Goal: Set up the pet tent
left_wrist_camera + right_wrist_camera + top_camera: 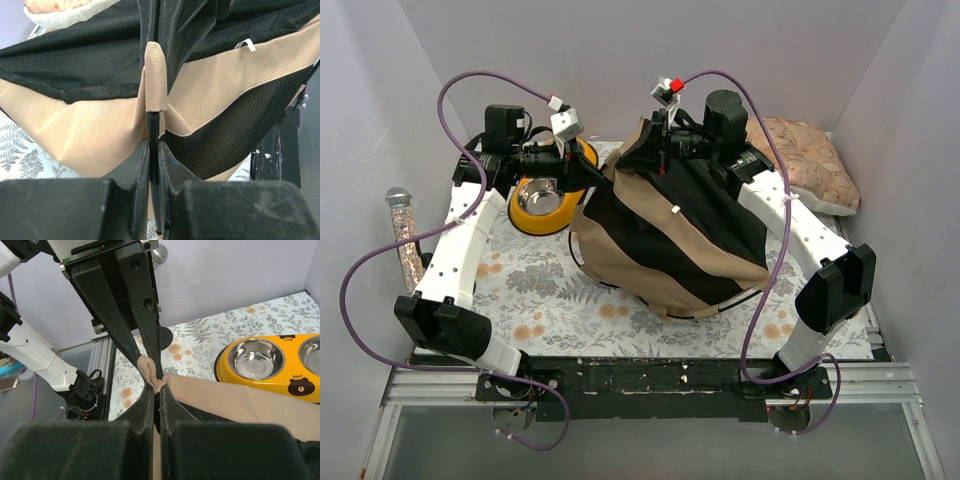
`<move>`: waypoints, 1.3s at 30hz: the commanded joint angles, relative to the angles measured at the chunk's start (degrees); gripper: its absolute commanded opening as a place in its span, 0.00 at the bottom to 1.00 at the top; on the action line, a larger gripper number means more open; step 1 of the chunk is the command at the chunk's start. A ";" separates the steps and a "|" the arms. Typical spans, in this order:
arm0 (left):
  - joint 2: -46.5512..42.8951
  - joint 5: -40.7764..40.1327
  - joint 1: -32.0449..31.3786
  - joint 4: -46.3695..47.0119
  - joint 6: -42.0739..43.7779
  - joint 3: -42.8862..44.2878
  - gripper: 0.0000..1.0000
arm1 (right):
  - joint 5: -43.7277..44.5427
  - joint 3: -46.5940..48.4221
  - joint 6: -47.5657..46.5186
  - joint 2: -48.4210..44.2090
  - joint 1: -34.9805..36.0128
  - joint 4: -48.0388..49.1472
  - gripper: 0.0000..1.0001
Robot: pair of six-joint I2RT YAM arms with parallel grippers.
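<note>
Pale walls (650,60) box in a desk (550,300) under a floral cover. On it, the pet tent (670,240) lies as a crumpled heap of tan canvas and black panels, spreading out beneath and toward the near side of both sets of jaws. The left arm (460,250) runs up the left side of the desk and bends inward at the far end. The right arm (800,240) mirrors it, with its wrist over the tent's far top. A patterned cushion (815,160) lies beyond the right jaws in the far corner. The yellow double steel bowl (545,205) sits just below the left jaws, beside the tent. Both sets of jaws are closed tight and meet tip to tip on one small tan tab (152,372) at the tent's raised corner. The left jaws pinch it from one side and the right jaws from the other.
</note>
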 commanded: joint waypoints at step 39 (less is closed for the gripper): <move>1.94 -2.96 -1.04 -13.02 0.71 -0.11 0.00 | 3.22 15.63 -35.82 2.70 5.98 -33.25 0.01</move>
